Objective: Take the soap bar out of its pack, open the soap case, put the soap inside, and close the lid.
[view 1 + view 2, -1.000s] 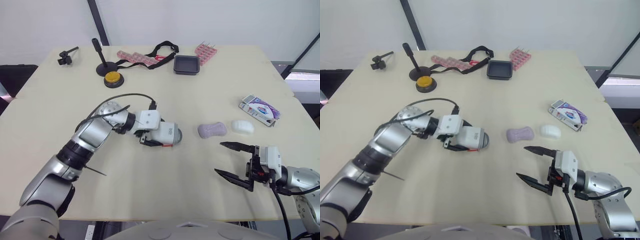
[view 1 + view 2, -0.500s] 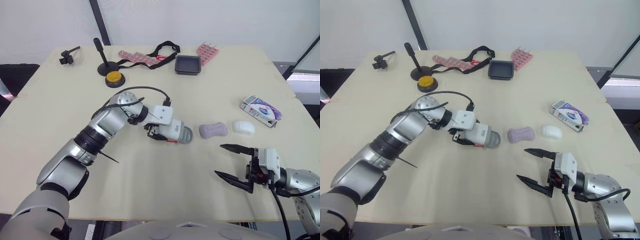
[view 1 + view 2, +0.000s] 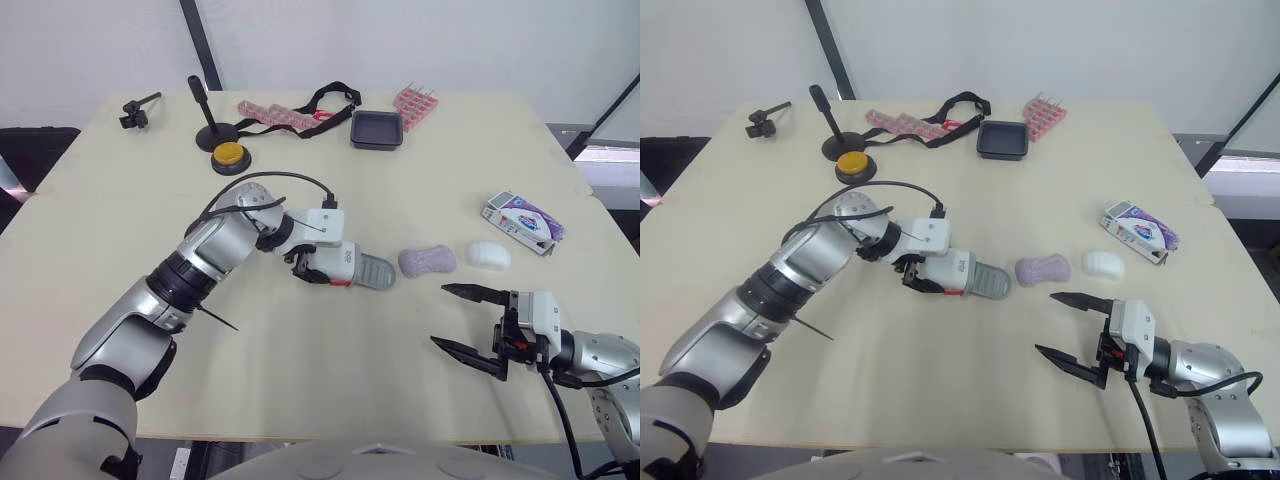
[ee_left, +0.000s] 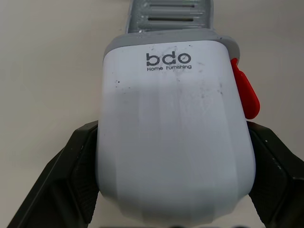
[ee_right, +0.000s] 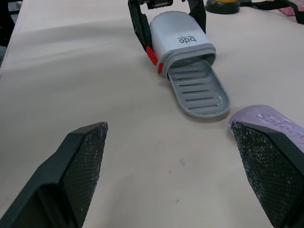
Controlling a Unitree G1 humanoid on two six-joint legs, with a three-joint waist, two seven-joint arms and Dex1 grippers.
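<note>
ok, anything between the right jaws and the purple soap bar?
Nothing. Only bare table separates the right jaws from the purple soap bar, clear in the left eye view.

Lab, beige test table [image 3: 450, 180], yellow push button [image 3: 229, 154]

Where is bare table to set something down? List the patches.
Bare: the middle stretch between black tray and purple soap; the near strip between soap case and right end effector. Crowded: far edge around the yellow button.

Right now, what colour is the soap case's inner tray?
Grey, with slotted ribs. The tray shows best in the right wrist view.
</note>
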